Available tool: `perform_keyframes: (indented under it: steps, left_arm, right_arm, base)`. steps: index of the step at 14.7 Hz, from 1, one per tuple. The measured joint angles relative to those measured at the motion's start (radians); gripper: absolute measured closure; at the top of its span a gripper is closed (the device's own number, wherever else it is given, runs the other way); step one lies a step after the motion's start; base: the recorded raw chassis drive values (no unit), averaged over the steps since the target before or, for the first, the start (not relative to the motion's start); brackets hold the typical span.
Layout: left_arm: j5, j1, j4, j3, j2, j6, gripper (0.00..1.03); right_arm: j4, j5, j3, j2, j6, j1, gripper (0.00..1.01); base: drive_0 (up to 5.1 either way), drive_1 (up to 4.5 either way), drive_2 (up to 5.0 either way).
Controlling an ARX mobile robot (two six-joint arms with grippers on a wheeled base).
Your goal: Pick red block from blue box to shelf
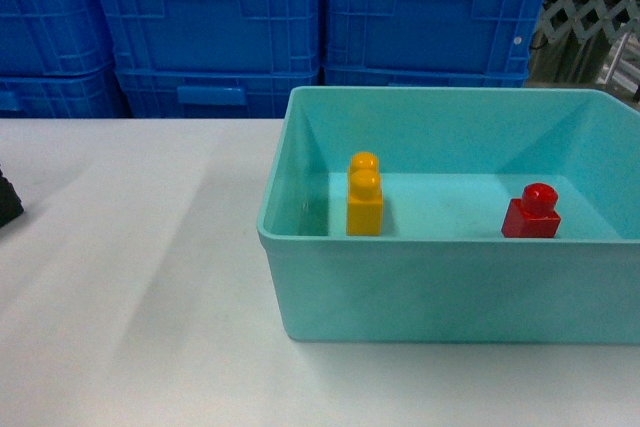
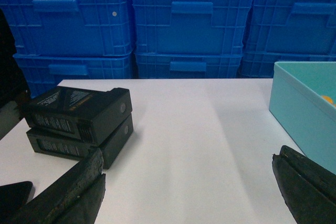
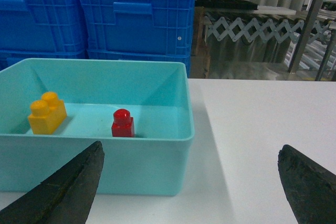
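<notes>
Red block [image 1: 532, 212] upright on the floor of the blue box [image 1: 300, 247], toward its right side, well apart from the yellow two-stud brick [image 1: 365, 195] standing nearer the left wall. Box resting on the white bench [image 1: 130, 277], dark blue crates [image 1: 320, 17] stacked behind, two black battery-like packs [image 2: 79, 121], probably, stacked on the bench's left. Left pincer [image 2: 189, 190] and right pincer [image 3: 191, 184] both spread wide, gripping nothing, the right one raised before the box's near wall.
</notes>
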Motion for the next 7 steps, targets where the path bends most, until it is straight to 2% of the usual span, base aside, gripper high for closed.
perform_keyframes:
  steps: [7]
  left_arm:
    - [0.000,0.000,0.000,0.000,0.000,0.000,0.05]
  right_arm:
    - [0.000,0.000,0.000,0.000,0.000,0.000,0.03]
  base:
    - [0.0,0.00,0.0]
